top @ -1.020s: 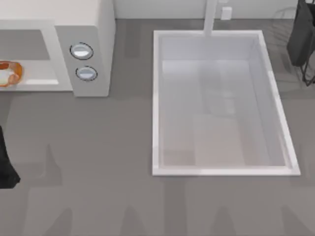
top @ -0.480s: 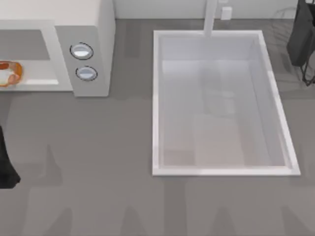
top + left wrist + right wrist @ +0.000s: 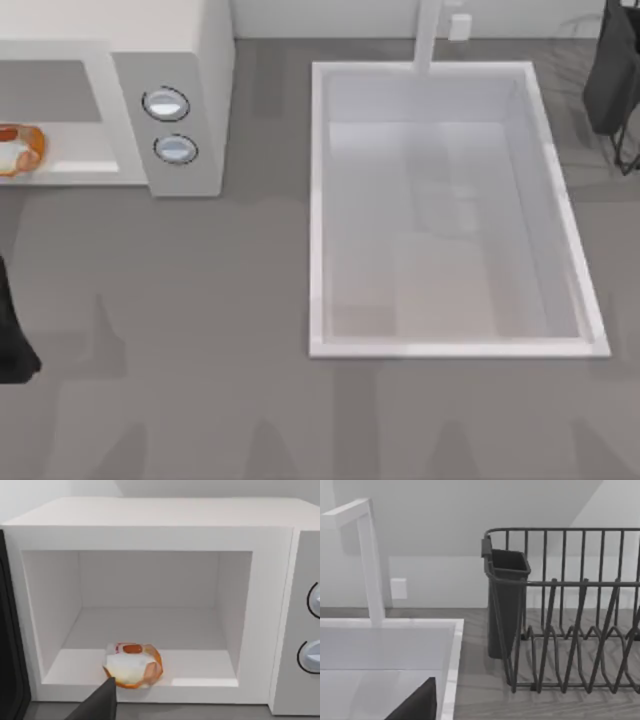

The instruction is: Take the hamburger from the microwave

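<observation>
Far left of the top view: the hamburger [image 3: 17, 150] sits on the floor of the microwave [image 3: 190, 60], at the front lip of the open cavity, partly cut by the frame edge. Below it, well apart along the same left edge, a dark piece of the left arm [image 3: 12, 340] enters the frame; the gripper itself is not resolved from above. Left wrist view looks straight into the cavity: hamburger [image 3: 133, 665] orange-brown and glossy with a pale whitish layer, resting near the front edge, left of the cavity's middle. One dark fingertip of the left gripper [image 3: 100, 702] rises in front of the bun, its tip just at the bun's lower edge; contact or a gap cannot be told, and whether the fingers are apart or together cannot be told. This view also gives the cavity's depth and side walls, and the two round knobs [image 3: 312, 630] on the grey front panel. Moving right in the top view: knobs [image 3: 168, 125] stacked, then bare grey counter [image 3: 260, 300], then the white sink basin [image 3: 318, 200] with its faucet [image 3: 428, 35]. Far right, top corner: the dark dish rack, partly in frame. Right wrist view shows the faucet [image 3: 370, 560], the sink rim [image 3: 451, 670], a dark wire dish rack [image 3: 570, 610] with a cutlery cup [image 3: 506, 600], and one dark fingertip of the right gripper [image 3: 417, 705]; finger spacing cannot be told.
</observation>
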You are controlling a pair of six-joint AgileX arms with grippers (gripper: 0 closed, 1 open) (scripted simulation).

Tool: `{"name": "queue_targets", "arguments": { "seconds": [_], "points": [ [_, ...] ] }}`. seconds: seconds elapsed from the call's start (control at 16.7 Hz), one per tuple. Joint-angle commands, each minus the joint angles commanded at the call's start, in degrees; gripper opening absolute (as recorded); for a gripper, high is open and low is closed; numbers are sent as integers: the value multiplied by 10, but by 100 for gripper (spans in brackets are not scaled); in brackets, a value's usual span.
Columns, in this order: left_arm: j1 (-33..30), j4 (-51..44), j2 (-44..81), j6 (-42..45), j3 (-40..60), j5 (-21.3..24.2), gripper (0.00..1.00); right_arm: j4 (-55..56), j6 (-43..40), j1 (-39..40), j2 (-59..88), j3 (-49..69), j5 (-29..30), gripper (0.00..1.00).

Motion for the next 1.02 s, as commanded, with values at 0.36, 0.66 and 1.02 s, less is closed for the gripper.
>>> {"name": "queue_targets", "arguments": {
  "seconds": [0.36, 0.66, 1.02],
  "points": [
    [8, 53, 88, 4, 37, 9, 100, 0, 0, 0, 0, 0, 0, 100],
    [25, 177, 319, 12, 124, 30, 100, 0, 0, 0, 0, 0, 0, 100],
    [53, 369, 704, 25, 257, 63, 100, 0, 0, 0, 0, 0, 0, 100]
  ]
}}
